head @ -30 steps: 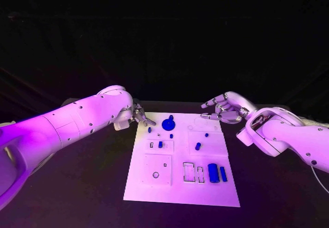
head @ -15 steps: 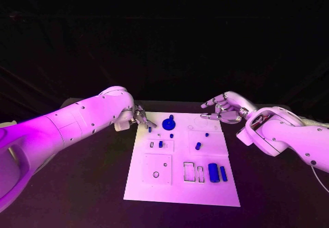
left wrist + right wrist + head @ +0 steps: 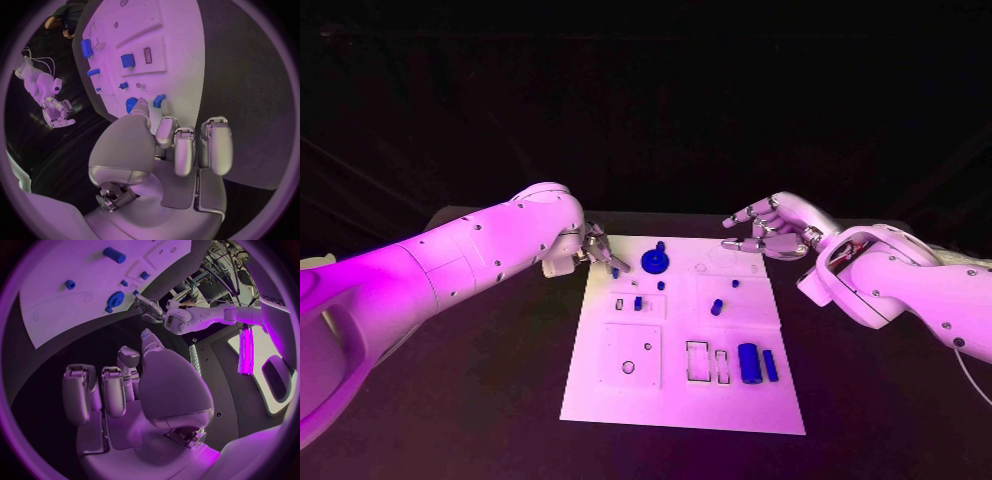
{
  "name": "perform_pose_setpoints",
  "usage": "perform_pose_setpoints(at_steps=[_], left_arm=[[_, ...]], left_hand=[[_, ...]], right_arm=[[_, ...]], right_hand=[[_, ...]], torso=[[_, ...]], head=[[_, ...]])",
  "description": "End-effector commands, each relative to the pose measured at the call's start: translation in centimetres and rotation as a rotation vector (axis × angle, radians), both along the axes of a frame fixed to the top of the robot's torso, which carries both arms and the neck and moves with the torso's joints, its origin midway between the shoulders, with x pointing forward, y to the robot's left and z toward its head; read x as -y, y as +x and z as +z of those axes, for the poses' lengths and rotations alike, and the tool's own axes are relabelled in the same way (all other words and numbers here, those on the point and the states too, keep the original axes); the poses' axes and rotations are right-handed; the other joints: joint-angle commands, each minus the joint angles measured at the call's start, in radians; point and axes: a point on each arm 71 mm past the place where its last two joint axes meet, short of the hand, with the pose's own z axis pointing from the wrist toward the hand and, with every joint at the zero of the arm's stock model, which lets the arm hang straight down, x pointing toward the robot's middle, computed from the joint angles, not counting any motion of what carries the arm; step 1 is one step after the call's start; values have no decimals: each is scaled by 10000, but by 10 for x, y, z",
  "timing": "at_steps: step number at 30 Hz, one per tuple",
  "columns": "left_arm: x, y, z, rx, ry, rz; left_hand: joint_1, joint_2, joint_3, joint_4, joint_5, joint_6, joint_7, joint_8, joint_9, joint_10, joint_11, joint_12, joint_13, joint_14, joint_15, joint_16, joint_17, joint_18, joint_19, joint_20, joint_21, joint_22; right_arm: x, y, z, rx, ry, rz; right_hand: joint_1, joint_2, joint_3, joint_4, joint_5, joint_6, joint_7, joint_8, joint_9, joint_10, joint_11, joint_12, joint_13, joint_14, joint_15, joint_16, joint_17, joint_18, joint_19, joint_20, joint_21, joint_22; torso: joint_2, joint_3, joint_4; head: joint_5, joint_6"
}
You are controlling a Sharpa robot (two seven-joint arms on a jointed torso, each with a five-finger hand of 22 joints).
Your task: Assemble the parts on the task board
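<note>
The white task board (image 3: 678,395) lies in the middle of the black table, with several blue parts on it. At its far left corner my left hand (image 3: 596,248) has its fingertips down at a small blue peg (image 3: 615,271), beside the blue gear (image 3: 655,263). In the left wrist view the peg (image 3: 159,101) sits between the thumb and a fingertip (image 3: 166,112); I cannot tell whether they grip it. My right hand (image 3: 770,231) hovers over the board's far right corner, its fingers loosely apart and holding nothing.
A blue cylinder (image 3: 749,362) and a blue bar (image 3: 770,366) lie at the board's near right, next to rectangular slots (image 3: 697,361). Small blue pieces (image 3: 715,308) stand mid-board. Black table (image 3: 459,400) surrounds the board on all sides.
My left arm has edged a little toward the board's far left corner. The right hand and the parts have stayed in place.
</note>
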Motion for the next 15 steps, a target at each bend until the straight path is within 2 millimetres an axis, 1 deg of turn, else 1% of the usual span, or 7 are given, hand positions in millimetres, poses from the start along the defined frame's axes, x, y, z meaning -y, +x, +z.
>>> perform_pose_setpoints(at_steps=[1, 5, 8, 10, 12, 14, 15], left_arm=[[3, -1, 0, -77, -116, -154], [3, -1, 0, -83, -117, -165], [4, -1, -1, -98, -117, -183], [4, -1, -1, -101, -120, -193], [4, -1, 0, -88, -130, -190], [4, -1, 0, -62, -144, -172], [4, -1, 0, -50, -150, -163]], left_hand=[[349, 123, 175, -106, 77, 29, -30, 59, 16, 51, -56, 23, -28, 1054, -90, 31, 2635, -69, 565, -65, 44, 1364], [1078, 349, 705, -509, 127, -37, -105, 25, 19, 37, -127, -6, -27, 1054, -148, 31, 2635, -63, 557, -114, 29, 1354], [1588, 459, 1187, -822, 174, -103, -139, -33, -1, 15, -162, -43, -36, 1054, -185, 31, 2635, -61, 551, -154, 18, 1348], [1998, 514, 1713, -1099, 340, -207, -124, -97, -19, -13, -162, -91, -53, 1054, -200, 31, 2635, -57, 544, -183, 3, 1337], [2091, 392, 2241, -1232, 548, -270, -46, -107, -1, -19, -108, -131, -65, 1054, -159, 31, 2635, -58, 542, -174, -5, 1335], [1978, 175, 2862, -1281, 624, -308, 23, -76, 49, -12, -79, -166, -81, 1054, -105, 31, 2635, -58, 539, -137, -13, 1335], [1688, -89, 3539, -1258, 693, -305, 76, 2, 130, 8, -43, -184, -84, 1054, -61, 31, 2635, -55, 540, -111, -16, 1343]], right_arm=[[-1, 0, -1, -2, -109, 114], [-1, 0, -1, -8, -108, 114], [-1, 0, -1, -9, -107, 114], [-1, 0, -1, -11, -106, 116], [-1, 0, -1, -13, -105, 118], [-2, 0, -1, -16, -106, 119], [-2, 0, -1, -17, -106, 120]], right_hand=[[-35, 40, -53, -23, 35, 28, -14, -4, 8, -65, -24, -48, -8, 837, -11, -35, 1693, 117, 161, 15, -61, 826], [-35, 40, -53, -23, 35, 28, -14, -4, 8, -65, -24, -48, -8, 837, -11, -35, 1693, 117, 161, 15, -61, 826], [-35, 40, -53, -23, 35, 28, -14, -4, 8, -65, -24, -48, -8, 837, -11, -35, 1693, 117, 161, 15, -61, 826], [-35, 40, -53, -23, 35, 28, -14, -4, 8, -65, -24, -48, -8, 837, -11, -35, 1693, 117, 161, 15, -61, 826], [-35, 40, -53, -23, 35, 28, -14, -4, 8, -65, -24, -48, -8, 837, -11, -35, 1693, 117, 161, 15, -61, 826], [-35, 40, -53, -23, 35, 28, -14, -4, 8, -65, -24, -48, -8, 837, -11, -35, 1693, 117, 161, 15, -61, 826], [-35, 40, -53, -23, 35, 28, -14, -4, 8, -65, -24, -48, -8, 837, -11, -35, 1693, 117, 161, 15, -61, 826]], torso=[[2, 4, 2], [-2, 3, -1], [2, 0, 1], [1, 2, 3], [1, -1, 2], [3, 0, 3], [2, 2, 5]], head=[[-2, 1], [-1, -12], [-10, -20], [-10, -27], [-11, -36], [-12, -44], [-11, -39]])
